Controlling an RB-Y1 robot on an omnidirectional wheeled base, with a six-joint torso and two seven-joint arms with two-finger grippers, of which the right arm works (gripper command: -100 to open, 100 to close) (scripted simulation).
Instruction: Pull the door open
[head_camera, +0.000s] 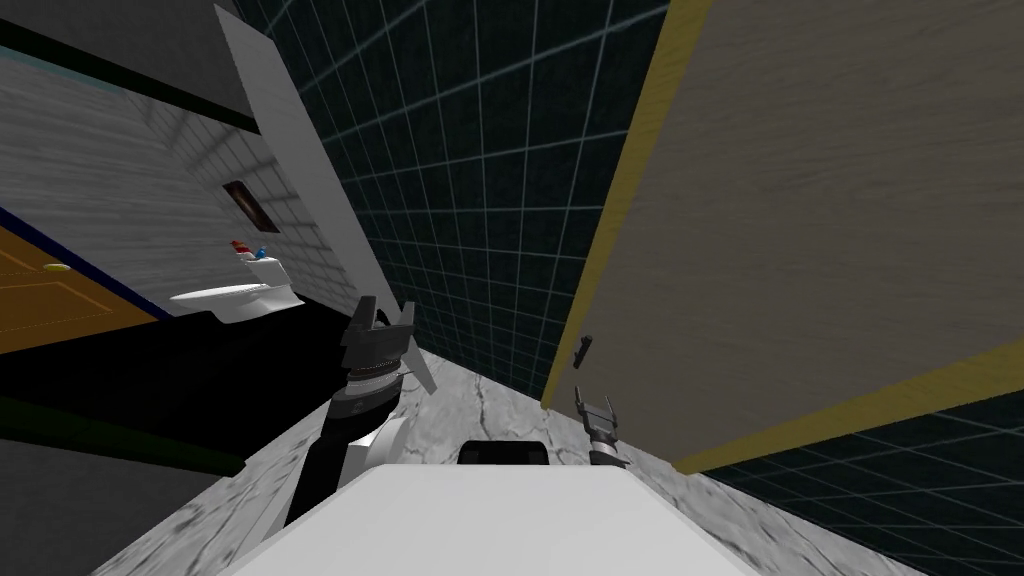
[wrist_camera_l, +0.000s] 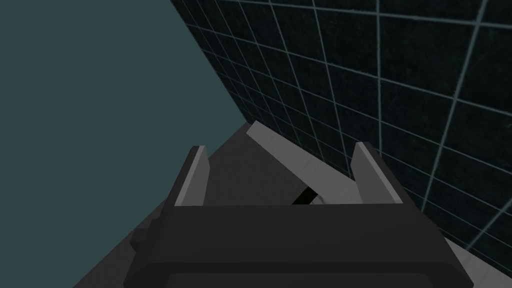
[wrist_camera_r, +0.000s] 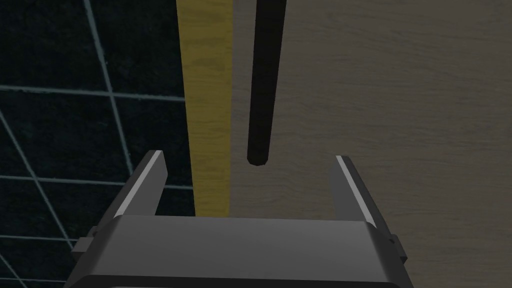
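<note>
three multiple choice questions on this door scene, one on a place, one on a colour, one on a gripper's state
1. Where is the black bar-shaped door handle relative to the right gripper?
A. clamped between its fingers
B. just ahead of its spread fingers, ungripped
C. behind the gripper's body

2. What colour is the strip along the edge of the grey-brown wood-grain door?
A. red
B. white
C. yellow

3. How is the left gripper?
A. open, holding nothing
B. shut on the handle
C. shut on a cloth

Answers:
1 B, the right wrist view shows the bar's end in line with the gap, touching neither finger.
2 C, the strip is yellow, lying between the dark tiled wall and the door.
3 A, its fingers stand apart with nothing between them.
</note>
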